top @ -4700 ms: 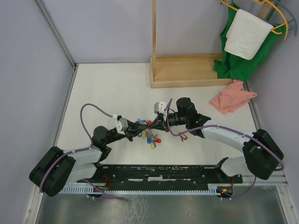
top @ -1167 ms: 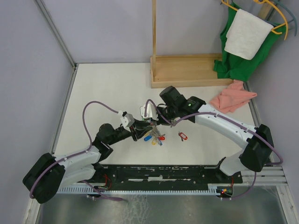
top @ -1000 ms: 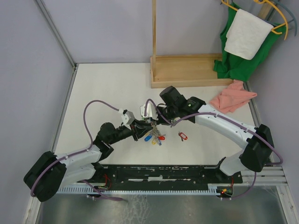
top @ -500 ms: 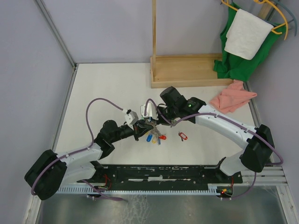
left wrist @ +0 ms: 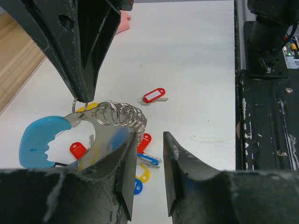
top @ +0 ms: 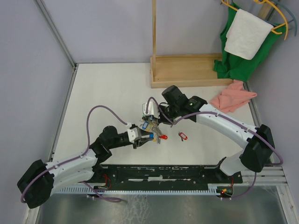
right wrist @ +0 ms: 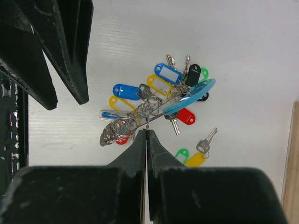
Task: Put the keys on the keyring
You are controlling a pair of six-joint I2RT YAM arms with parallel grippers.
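At the tips of my right gripper, shut on its wire, hangs the keyring, long axis slanting away, blue end farthest. My left gripper stands parted beside its coils; a red key lies beyond.

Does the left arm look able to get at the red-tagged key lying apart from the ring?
Probably yes: the left gripper is open, though the keyring hangs between it and the red-tagged key.

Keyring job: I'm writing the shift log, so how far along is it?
Done: many tagged keys already hang on the keyring. In hand: the right gripper is shut on its metal part, while the left gripper stands open at the small rings. Left: a red-tagged key lies apart on the table.
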